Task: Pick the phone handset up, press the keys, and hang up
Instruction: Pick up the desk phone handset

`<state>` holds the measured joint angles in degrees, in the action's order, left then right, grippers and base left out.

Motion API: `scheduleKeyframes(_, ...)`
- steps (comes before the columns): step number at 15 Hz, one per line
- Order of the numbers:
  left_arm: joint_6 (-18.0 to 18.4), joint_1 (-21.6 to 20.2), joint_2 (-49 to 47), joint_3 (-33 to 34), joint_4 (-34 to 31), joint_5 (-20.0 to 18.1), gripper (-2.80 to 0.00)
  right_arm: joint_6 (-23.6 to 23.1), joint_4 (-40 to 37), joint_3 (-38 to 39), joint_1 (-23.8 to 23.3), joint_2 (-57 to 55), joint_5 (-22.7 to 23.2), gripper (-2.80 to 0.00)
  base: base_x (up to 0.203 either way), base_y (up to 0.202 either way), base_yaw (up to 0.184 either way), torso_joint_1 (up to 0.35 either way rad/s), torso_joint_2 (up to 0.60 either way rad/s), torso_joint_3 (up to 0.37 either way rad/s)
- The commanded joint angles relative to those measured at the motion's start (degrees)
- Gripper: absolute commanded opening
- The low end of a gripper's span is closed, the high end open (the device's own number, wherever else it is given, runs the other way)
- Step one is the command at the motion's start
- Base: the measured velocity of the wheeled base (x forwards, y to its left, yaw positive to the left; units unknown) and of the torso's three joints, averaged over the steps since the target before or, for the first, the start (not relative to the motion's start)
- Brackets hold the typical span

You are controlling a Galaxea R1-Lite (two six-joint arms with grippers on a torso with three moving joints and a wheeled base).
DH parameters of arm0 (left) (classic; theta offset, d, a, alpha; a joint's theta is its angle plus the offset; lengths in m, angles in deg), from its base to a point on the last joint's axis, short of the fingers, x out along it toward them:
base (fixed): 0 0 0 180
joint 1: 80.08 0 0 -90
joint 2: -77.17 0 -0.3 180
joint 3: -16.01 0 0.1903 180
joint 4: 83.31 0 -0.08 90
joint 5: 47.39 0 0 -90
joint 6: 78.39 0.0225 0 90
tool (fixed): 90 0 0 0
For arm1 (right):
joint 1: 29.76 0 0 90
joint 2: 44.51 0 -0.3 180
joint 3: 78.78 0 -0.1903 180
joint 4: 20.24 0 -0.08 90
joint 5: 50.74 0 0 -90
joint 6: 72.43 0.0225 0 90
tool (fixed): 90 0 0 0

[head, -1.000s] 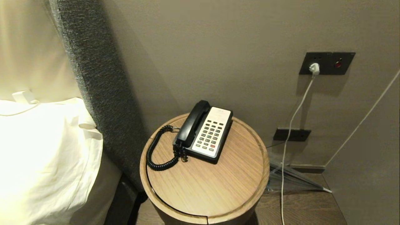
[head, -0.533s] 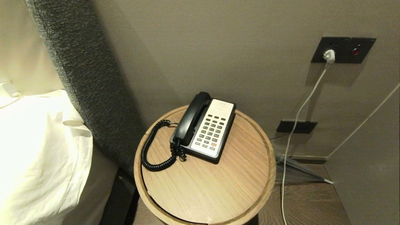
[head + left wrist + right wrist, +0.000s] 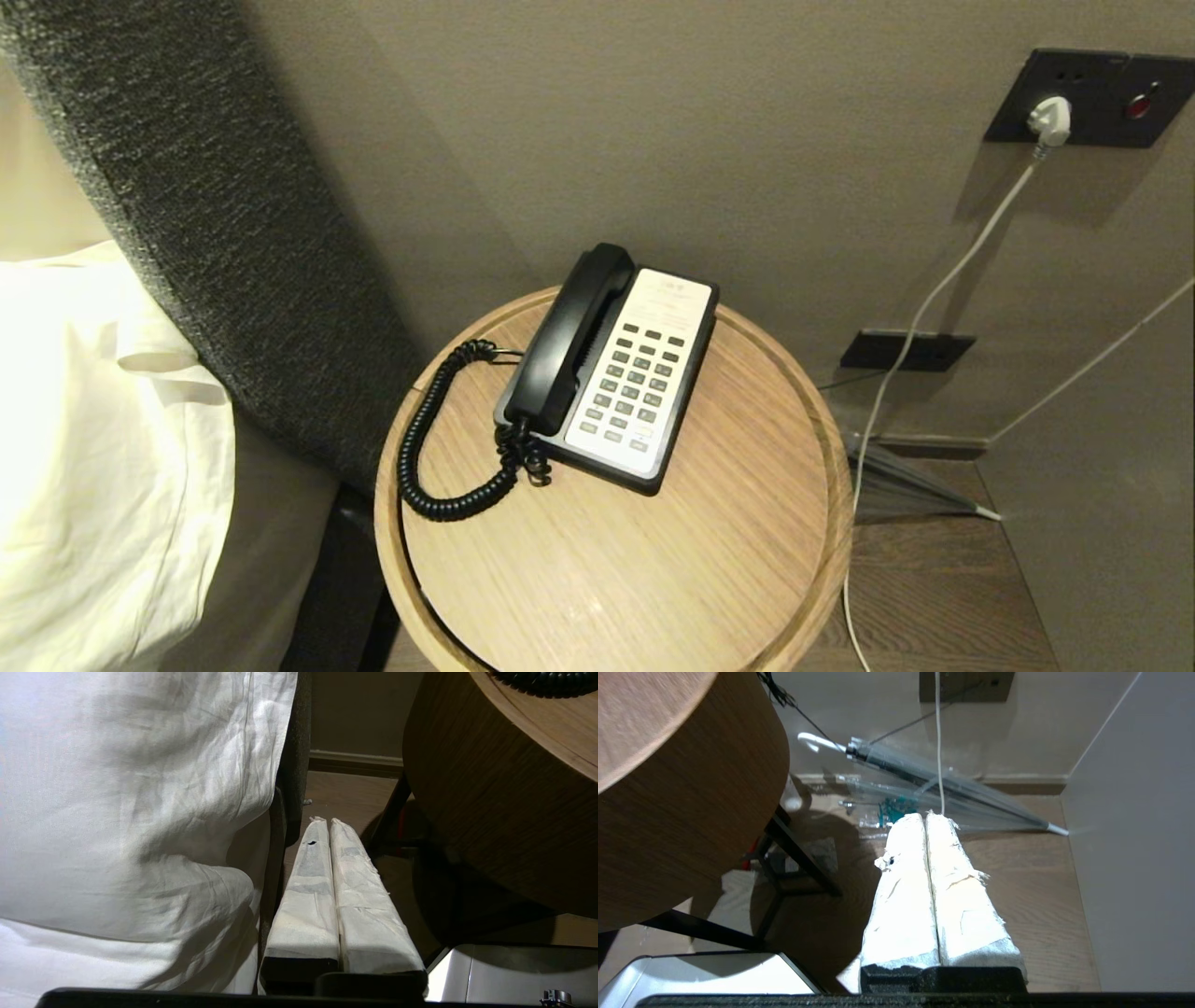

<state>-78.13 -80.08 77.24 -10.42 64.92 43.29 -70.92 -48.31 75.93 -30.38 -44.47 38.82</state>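
Glossy black plastic, long and curved, the phone handset [image 3: 568, 341] lies seated in the cradle on the left side of the black-and-white phone base [image 3: 627, 373]. The base stands toward the rear of the round light-wood worktop [image 3: 653, 560], angled to the wall. A black coiled cord [image 3: 429, 457] runs from the handset's near end, loops out toward the worktop's left edge and returns to the base.

Only the head view shows the whole telephone and most of the worktop surface. It also shows the grey textured headboard [image 3: 187, 233] and white bed linen [image 3: 84, 448] beyond the worktop's left edge, and a dark wall socket plate [image 3: 1092, 98] with a white plug [image 3: 1047, 119] and white cable [image 3: 924, 308] beyond its right edge. Neither arm appears in it.

The left wrist view shows the left end effector [image 3: 326, 821] below the worktop's left edge, its two white-wrapped fingers [image 3: 308, 886] pressed together and holding nothing, between the linen and the worktop's curved wooden side wall [image 3: 490, 812]. A short piece of cord shows at the rim above.

The right wrist view shows the right end effector [image 3: 925, 815] below the worktop's right edge, fingers [image 3: 966, 905] likewise closed and empty. This view shows a folded transparent umbrella [image 3: 934, 784] lying on the wooden floor [image 3: 1041, 896] against the wall, and the worktop's black metal legs [image 3: 794, 858].
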Motion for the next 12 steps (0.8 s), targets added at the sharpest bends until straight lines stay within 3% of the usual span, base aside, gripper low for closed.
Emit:
scheduleKeyframes(1, 0.1, 0.0, -0.1, 0.0, 0.0, 0.0, -2.8, 0.0, 0.0, 0.0, 0.1, 0.0, 0.0, -2.8, 0.0, 0.0, 0.0, 0.007, 0.0, -0.201)
scheduleKeyframes(12, -0.2, 0.0, -0.1, 0.0, 0.0, 0.0, -2.8, 0.0, 0.0, 0.0, 0.0, 0.0, 0.0, -2.8, 0.0, 0.0, 0.0, 0.003, 0.0, -0.183)
